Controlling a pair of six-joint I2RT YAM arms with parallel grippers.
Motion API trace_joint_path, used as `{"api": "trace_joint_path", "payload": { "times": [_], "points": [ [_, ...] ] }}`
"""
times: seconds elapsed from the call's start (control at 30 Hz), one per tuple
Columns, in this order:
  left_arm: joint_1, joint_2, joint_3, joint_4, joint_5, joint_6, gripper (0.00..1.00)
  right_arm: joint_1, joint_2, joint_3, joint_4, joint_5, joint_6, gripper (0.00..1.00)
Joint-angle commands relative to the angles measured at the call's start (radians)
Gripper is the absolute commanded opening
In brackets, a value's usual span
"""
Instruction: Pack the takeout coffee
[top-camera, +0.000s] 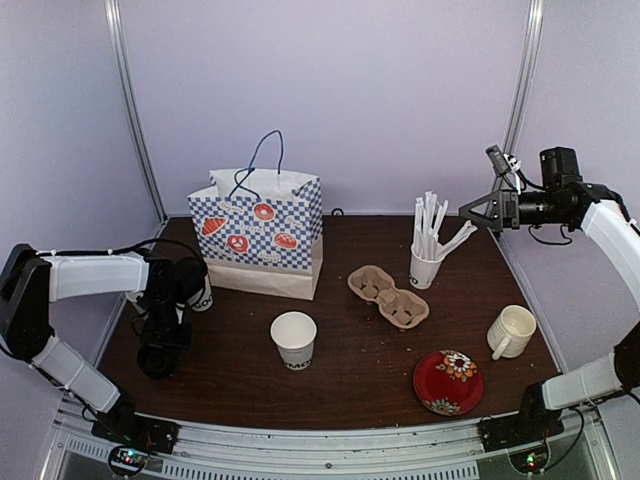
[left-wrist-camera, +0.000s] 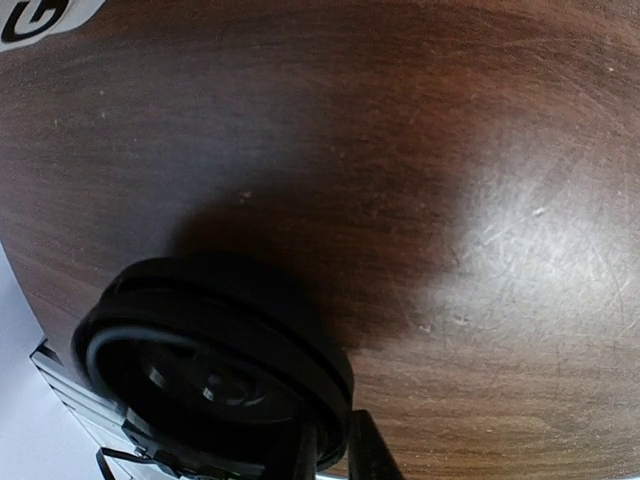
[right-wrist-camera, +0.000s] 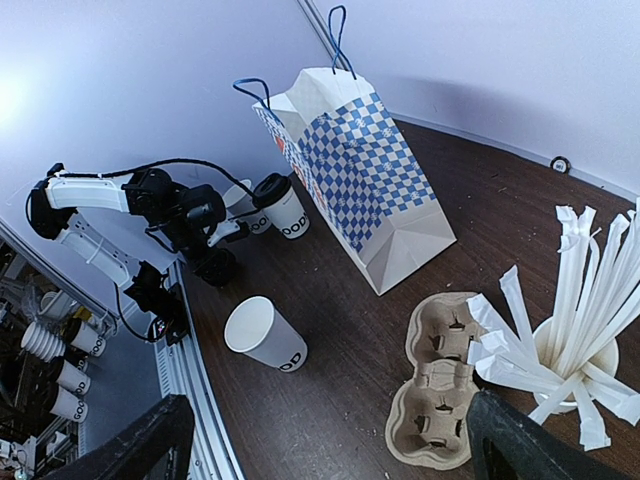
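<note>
An open white paper cup with black lettering stands on the table in front of the bag; the same cup shows in the right wrist view. A lidded cup and another cup stand at the bag's left, behind the left arm. My left gripper points down at the table's left edge. Its fingers pinch the rim of a black plastic lid lying on the wood. My right gripper hangs high at the back right, open and holding nothing.
A blue checked paper bag stands open at the back. A cardboard cup carrier lies at the centre right. Beside it stand a cup of white stirrers, a cream mug and a red plate.
</note>
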Motion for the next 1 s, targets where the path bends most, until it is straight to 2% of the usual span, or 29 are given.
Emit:
{"api": "trace_joint_path", "payload": {
  "times": [0.0,0.17,0.47,0.6,0.77,0.87,0.97],
  "points": [
    [0.008,-0.018,0.001,0.011,0.011,0.005,0.07,-0.003,0.000,-0.003,0.018,-0.017,0.008,0.99],
    [0.008,-0.049,0.018,-0.030,0.006,0.003,0.00,-0.003,-0.003,-0.008,0.018,-0.017,0.008,0.99],
    [0.007,-0.185,0.134,-0.187,0.031,0.026,0.00,-0.003,-0.003,-0.010,0.025,-0.021,0.013,0.99],
    [-0.039,-0.251,0.253,-0.156,0.169,0.087,0.00,-0.003,-0.002,-0.009,0.031,-0.022,0.023,0.99],
    [-0.187,-0.248,0.492,-0.084,0.321,0.169,0.04,0.011,-0.005,0.025,-0.002,-0.018,0.003,0.99],
    [-0.277,-0.204,0.655,-0.010,0.410,0.235,0.04,0.120,0.014,0.104,-0.125,0.078,-0.094,0.99],
    [-0.327,-0.163,0.742,0.151,0.543,0.280,0.04,0.208,0.052,0.167,-0.125,0.092,-0.061,0.99]
  ]
}}
